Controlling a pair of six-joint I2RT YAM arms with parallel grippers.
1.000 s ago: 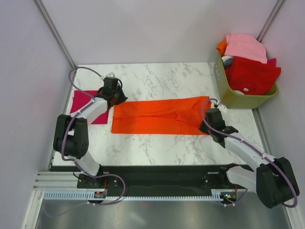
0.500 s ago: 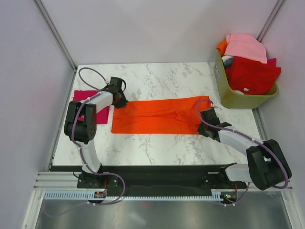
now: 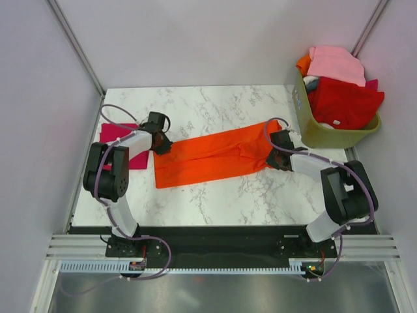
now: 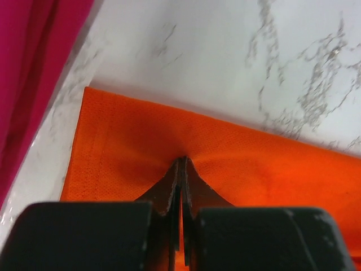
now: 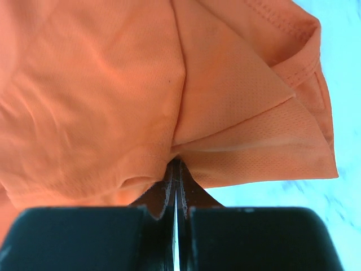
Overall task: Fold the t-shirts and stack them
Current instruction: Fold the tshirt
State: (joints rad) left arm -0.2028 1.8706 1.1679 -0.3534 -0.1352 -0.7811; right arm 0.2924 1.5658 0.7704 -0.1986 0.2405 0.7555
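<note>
Orange t-shirt (image 3: 215, 158) now slanted; left claw (image 3: 164, 149), right claw (image 3: 274, 154) still pinching.

Nothing legible appears in any view: no word, brand, number or sign. The green basket (image 3: 324, 136) at the far right of the desk (image 3: 215, 104) holds a red cloth with a small pale tag, too small to read.
</note>
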